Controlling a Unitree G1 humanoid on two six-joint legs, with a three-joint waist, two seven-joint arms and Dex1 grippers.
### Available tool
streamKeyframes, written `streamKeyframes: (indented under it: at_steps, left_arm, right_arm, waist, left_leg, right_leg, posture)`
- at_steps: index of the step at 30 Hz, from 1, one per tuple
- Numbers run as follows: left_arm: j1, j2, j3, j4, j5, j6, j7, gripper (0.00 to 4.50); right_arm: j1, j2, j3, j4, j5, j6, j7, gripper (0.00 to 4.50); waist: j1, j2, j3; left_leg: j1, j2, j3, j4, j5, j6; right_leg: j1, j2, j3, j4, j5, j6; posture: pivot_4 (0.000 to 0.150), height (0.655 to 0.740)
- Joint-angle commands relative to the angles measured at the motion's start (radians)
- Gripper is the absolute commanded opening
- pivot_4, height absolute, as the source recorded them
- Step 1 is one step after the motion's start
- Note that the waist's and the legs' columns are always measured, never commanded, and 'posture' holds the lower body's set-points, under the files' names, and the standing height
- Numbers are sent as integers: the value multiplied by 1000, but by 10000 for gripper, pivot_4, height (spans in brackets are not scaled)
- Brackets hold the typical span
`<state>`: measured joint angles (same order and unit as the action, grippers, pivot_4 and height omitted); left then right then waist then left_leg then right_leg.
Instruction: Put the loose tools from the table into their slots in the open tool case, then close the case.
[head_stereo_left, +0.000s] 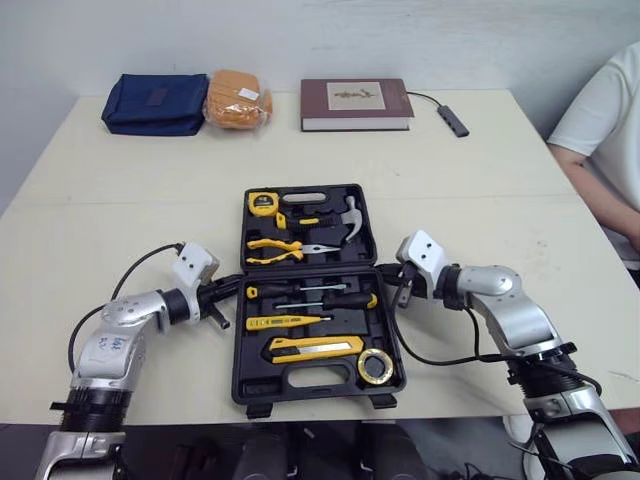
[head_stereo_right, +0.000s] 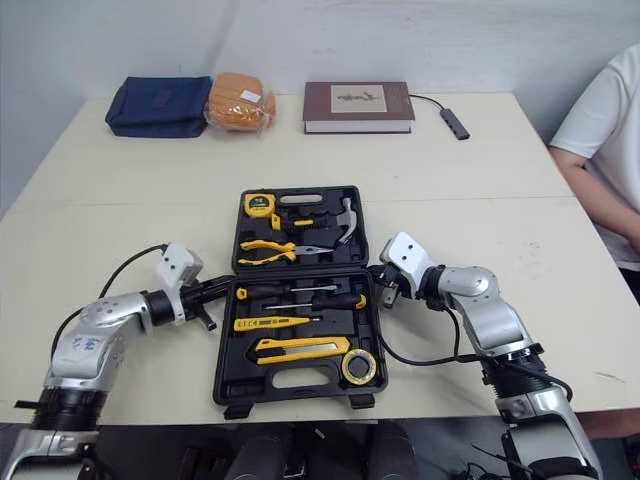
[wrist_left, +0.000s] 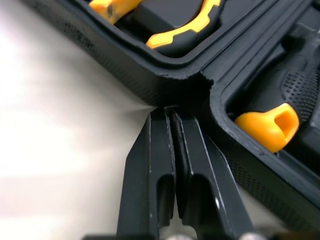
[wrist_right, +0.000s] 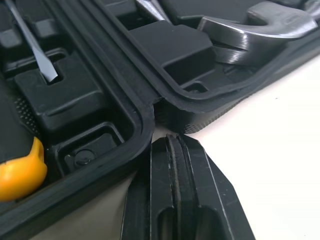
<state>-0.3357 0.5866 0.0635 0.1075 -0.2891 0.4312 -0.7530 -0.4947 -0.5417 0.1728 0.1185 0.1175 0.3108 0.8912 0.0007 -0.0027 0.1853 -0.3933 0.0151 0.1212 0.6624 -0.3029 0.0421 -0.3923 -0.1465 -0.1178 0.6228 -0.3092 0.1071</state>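
Observation:
The black tool case lies open flat at the table's middle, holding a tape measure, pliers, a hammer, screwdrivers, a yellow utility knife and a tape roll. My left gripper is shut, its tips touching the case's left side at the hinge notch. My right gripper is shut too, tips at the right-side hinge notch. Neither holds anything.
At the table's far edge lie a navy pouch, an orange packet, a maroon book and a dark adapter with cable. A person's arm in a white sleeve is at the right.

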Motion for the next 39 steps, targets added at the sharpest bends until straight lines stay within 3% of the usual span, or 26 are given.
streamKeyframes:
  at_steps: [1, 9, 17, 21, 25, 26, 30, 31, 33, 34, 39]
  left_arm:
    - [-67, -39, -22, 45, 16, -49, 4, 677]
    - [-164, -103, -27, 174, 62, -115, 23, 677]
    - [-174, -67, -15, 209, 91, -96, 13, 677]
    - [-133, -22, 62, 157, 25, -65, -6, 677]
    - [-125, -5, 204, 82, -79, -128, -9, 13899]
    - [-125, 0, 208, 75, -85, -107, -7, 15798]
    - [-175, 55, 262, 26, -133, 54, 41, 33631]
    - [-199, 77, 244, 21, -108, 131, 77, 34411]
    - [-258, 114, 188, 16, -122, 305, 65, 40517]
    - [-280, 119, 172, 14, -138, 351, 56, 44762]
    - [-430, 68, 122, 104, -132, 527, 144, 44762]
  right_arm:
    - [-44, 20, -15, -53, 4, -19, -19, 0]
    - [-77, 4, -32, 35, -30, -59, -29, 0]
    - [-75, -13, -48, 55, -14, -85, 24, 0]
    - [-38, -57, -84, 42, -6, -78, 36, 0]
    - [-12, -101, -164, -18, 56, -10, 38, 15244]
    - [-9, -110, -158, -23, 52, -5, 46, 17280]
    - [-13, -150, -210, -124, 158, 171, 84, 37365]
    - [-29, -153, -217, -140, 144, 220, 48, 38250]
    - [-90, -176, -173, -133, 35, 290, -24, 44680]
    - [-118, -182, -151, -122, 2, 311, -40, 45000]
    - [-285, -121, -172, -103, 175, 669, -34, 45000]
  waist:
    - [-2, 0, 0]
    - [0, 0, 0]
    - [-5, 0, 0]
    - [-10, 0, 0]
    - [-15, -1, 1]
    - [-15, -2, 1]
    - [-15, -2, 2]
    - [-15, -2, 2]
    - [-15, -2, 2]
    - [-14, -3, 2]
    - [-13, -4, 3]
  left_leg:
    - [0, 0, 0, 0, 0, 0]
    - [-1, -1, 0, 1, 2, 2]
    - [-2, -1, 0, 1, 2, 2]
    - [-1, 0, 0, 1, 2, 2]
    - [-2, 0, 0, 1, 2, 1]
    - [-3, 0, 0, 1, 2, 1]
    - [-3, 0, -1, 1, 2, 1]
    - [-3, 0, -1, 1, 2, 1]
    - [-2, 0, -1, 1, 2, 1]
    - [-2, 0, -1, 1, 2, 1]
    - [-4, -1, -1, 2, 3, 1]
  right_leg:
    - [0, 0, -1, 0, 0, 0]
    - [0, 0, -3, 3, 0, 1]
    - [0, 1, -4, 3, 1, 1]
    - [0, 1, -3, 3, 1, 1]
    - [-1, 1, -3, 2, 1, 1]
    - [-1, 1, -4, 2, 1, 1]
    - [-1, 0, -4, 2, 1, 1]
    - [0, 0, -4, 2, 1, 1]
    - [0, 0, -4, 2, 1, 1]
    - [0, 0, -4, 2, 1, 1]
    - [-2, 0, -3, 4, 1, 2]
  posture:
    - [1500, 7400]
    - [1500, 7400]
    - [1500, 7400]
    - [1500, 7400]
    - [1500, 7400]
    - [1500, 7400]
    - [1500, 7400]
    - [1500, 7400]
    - [1500, 7400]
    - [1500, 7400]
    - [1500, 7400]
